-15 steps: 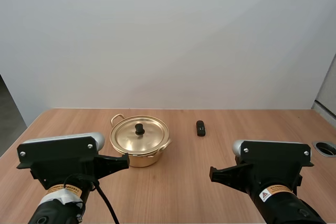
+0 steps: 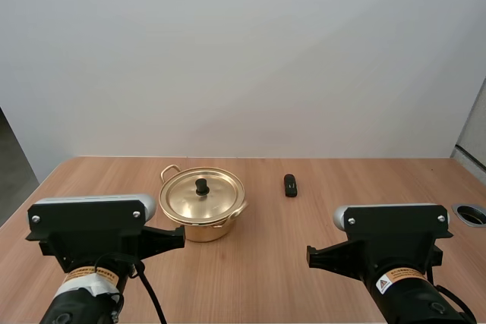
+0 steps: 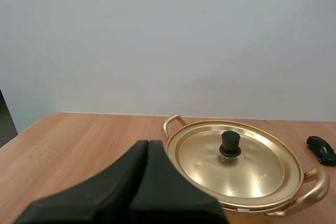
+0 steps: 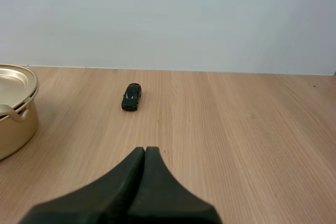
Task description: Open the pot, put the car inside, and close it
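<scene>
**While both arms barely stir, the pot stays lidded**

Since half a second ago, the only change is a slight settling of the arms along the bottom of the high view. The left gripper (image 2: 181, 234), lower left, and the right gripper (image 2: 311, 253), lower right, each sit a touch lower in the frame. Pot (image 2: 199, 231), lid (image 2: 219, 199) and car (image 2: 290, 185) have not moved.

Both pincers are closed on nothing, fingers pressed together as one dark wedge in each wrist view. The pot stands left of centre on the table (image 2: 266, 271), lid on and knob (image 2: 202, 186) up, just ahead of the left gripper. The car lies to the pot's right, apart from it and well ahead of the right gripper.

I judge the task not yet begun. The lid must come off first, and the left arm looks best placed for the knob.
</scene>
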Motion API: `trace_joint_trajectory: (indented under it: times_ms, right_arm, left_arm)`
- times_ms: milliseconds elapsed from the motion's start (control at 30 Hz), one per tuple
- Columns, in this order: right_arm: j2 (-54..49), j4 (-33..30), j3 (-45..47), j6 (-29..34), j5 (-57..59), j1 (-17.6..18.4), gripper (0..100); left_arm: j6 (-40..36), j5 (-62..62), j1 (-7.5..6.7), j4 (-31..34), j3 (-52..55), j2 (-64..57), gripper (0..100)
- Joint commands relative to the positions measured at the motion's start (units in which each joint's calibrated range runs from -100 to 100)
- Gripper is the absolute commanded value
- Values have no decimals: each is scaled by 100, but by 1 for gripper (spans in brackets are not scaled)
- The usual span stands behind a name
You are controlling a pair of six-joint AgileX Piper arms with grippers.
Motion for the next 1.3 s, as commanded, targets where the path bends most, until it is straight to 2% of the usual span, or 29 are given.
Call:
trace_joint_trajectory:
  times_ms: [0,567,633,767,800,867,967,1000,1067,1133,1200,1267]
  right_arm:
    - [0,-7,0,-1,-8,-1,0]
    - [0,-39,0,-1,-23,-1,0]
    - [0,-509,0,-1,-148,-1,0]
    - [0,-2976,-967,-1,-148,-1,0]
    - [0,-3280,-1362,9,-17,-1,0]
    - [0,-3217,-2181,225,721,-1,0]
    - [0,-2761,-3348,1265,2174,-34,0]
    - [0,-2649,-3564,1392,2273,-60,0]
    - [0,-2557,-3762,1355,2162,-129,0]
    - [141,-2556,-3818,1029,2162,-185,0]
    - [222,-2689,-3818,602,2590,-224,0]
    - [233,-2867,-3818,560,3121,-270,0]
  left_arm:
    - [-4,-7,-3,-4,0,0,0]
    - [-4,-7,-3,21,0,0,0]
    - [-4,-7,-3,245,-74,0,0]
    - [-4,-203,-3,1033,-1431,0,0]
    - [-4,-84,-3,1068,-1937,0,0]
    - [-4,532,-3,1068,-2880,0,0]
    - [-4,1661,18,1008,-4172,0,0]
    - [-4,1795,48,1008,-4427,0,0]
    - [125,2043,89,1079,-4726,0,0]
    - [318,2532,90,1109,-4908,83,0]
    - [365,3218,90,1253,-4970,139,0]
    - [402,3744,90,1312,-4996,153,0]
